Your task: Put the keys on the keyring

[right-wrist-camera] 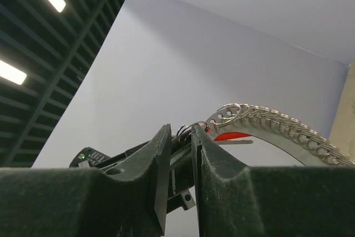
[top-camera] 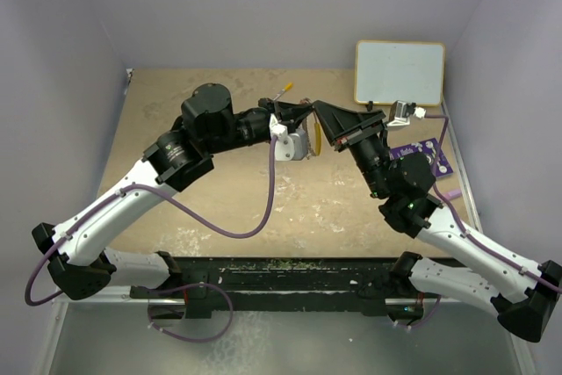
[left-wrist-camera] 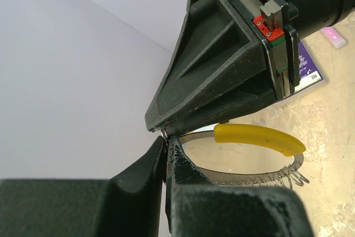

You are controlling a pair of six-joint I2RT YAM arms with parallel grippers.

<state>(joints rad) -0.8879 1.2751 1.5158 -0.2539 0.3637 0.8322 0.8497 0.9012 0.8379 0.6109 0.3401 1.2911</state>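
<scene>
Seemingly mid-threading. Right end effector (right-wrist-camera: 181, 132) barely open, pinching nothing; keys (right-wrist-camera: 232, 136) just beyond its tips, under ring. Left end effector (left-wrist-camera: 166, 144) clamped shut, contents unclear. Next: ease keys along the wire.

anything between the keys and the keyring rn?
Nothing visible. Right tool holds nothing; the keys are just beyond its tips, right beside the keyring arc. Left tool is clamped shut, contents unclear. No other object sits in between.
</scene>
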